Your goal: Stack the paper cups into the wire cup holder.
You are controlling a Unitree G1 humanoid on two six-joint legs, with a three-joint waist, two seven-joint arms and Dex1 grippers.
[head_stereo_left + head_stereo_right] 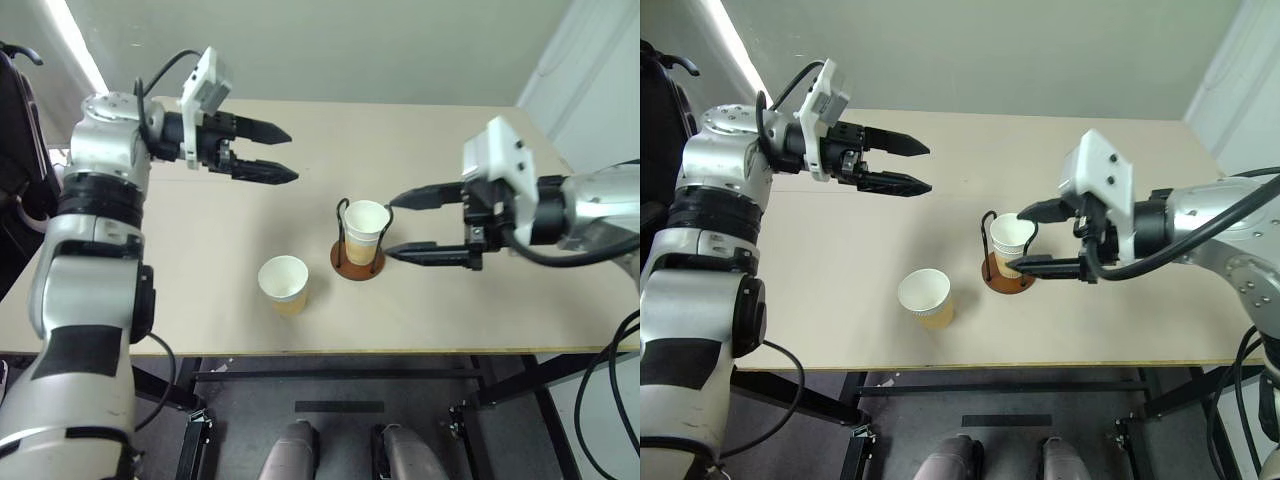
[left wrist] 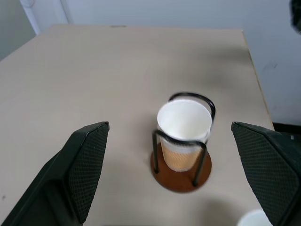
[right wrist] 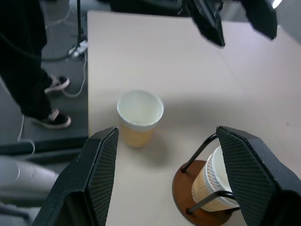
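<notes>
A pale beige table (image 1: 200,230) carries the wire cup holder (image 1: 358,262), whose rust-brown disc base rests flat on the top with a paper cup (image 1: 365,230) upright between its black loops, and a second paper cup (image 1: 284,285) standing upright nearby.

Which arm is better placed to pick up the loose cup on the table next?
Probably the right. The right gripper is open and raised beside the wire cup holder, near the loose cup, which shows between its fingers in its wrist view. The left gripper, also open, is raised farther back.
</notes>
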